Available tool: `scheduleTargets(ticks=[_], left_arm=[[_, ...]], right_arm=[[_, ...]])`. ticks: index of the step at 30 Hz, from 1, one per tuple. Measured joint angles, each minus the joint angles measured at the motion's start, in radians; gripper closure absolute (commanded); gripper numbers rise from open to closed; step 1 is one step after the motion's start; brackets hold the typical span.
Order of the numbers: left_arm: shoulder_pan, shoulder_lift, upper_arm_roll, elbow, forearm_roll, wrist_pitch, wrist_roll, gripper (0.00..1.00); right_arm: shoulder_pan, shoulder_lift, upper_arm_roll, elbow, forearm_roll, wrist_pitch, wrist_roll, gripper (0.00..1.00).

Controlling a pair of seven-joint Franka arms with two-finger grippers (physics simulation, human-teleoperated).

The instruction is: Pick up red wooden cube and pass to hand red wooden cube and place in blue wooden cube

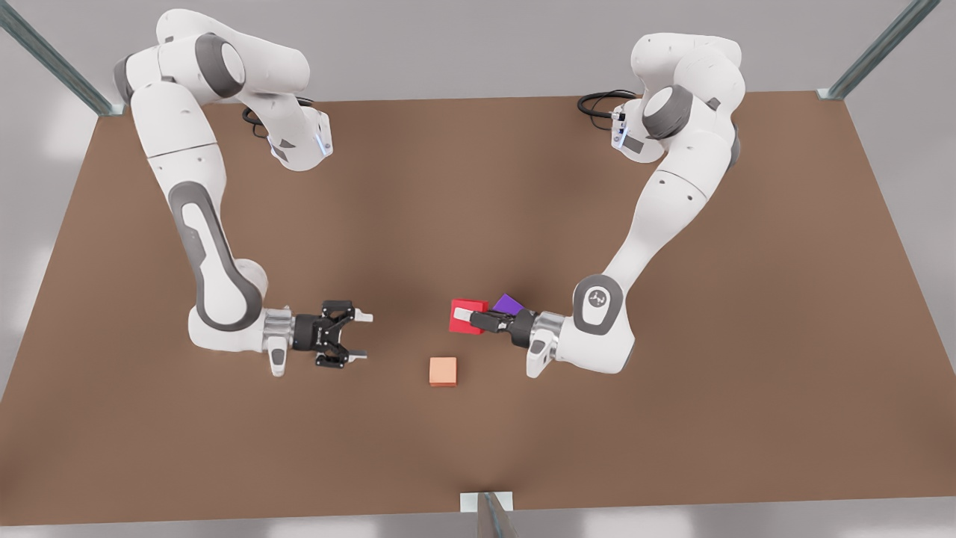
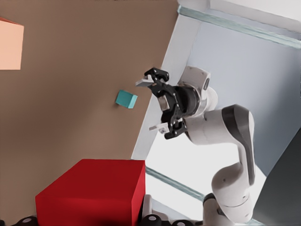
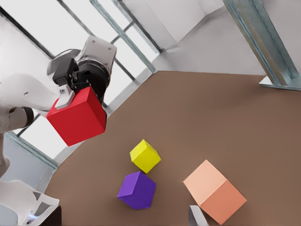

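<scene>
The red wooden cube point(image 1: 464, 310) hangs above the table's middle, and my left gripper point(image 1: 466, 319), on the arm at the front view's right, is shut on it. The left wrist view has the red cube point(image 2: 91, 193) close up. From the right wrist view the red cube point(image 3: 77, 117) is seen held clear of the table by the left gripper point(image 3: 70, 89). My right gripper point(image 1: 364, 336), at the front view's left, stands open and empty, facing the cube across a gap; it appears farther off as the right gripper point(image 2: 157, 106). The blue wooden cube point(image 2: 127, 99), teal, lies on the table near my right arm.
A pale salmon-orange cube point(image 1: 443, 371) lies on the brown table point(image 1: 672, 418) in front of the held cube. A purple cube point(image 1: 509, 304) sits right behind the left gripper. A yellow cube point(image 3: 145, 156) lies next to the purple cube point(image 3: 137, 189). Metal frame posts stand at the table's corners.
</scene>
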Motion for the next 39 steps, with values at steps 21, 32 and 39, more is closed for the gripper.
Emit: scheduleTargets(ticks=[21, 32, 39], left_arm=[[0.0, 0.013, 0.001, -0.005, -0.07, 0.077, 0.344, 0.37], [-0.015, 0.012, 0.0, -0.005, -0.078, 0.142, 0.433, 0.37], [-0.038, 0.012, 0.0, -0.005, -0.084, 0.18, 0.466, 0.37]], right_arm=[[0.067, 0.082, 0.107, 0.017, 0.319, 0.076, -0.686, 0.0], [0.106, 0.077, 0.131, 0.032, 0.369, 0.106, -0.825, 0.0], [0.112, 0.093, 0.132, 0.064, 0.376, 0.116, -0.872, 0.0]])
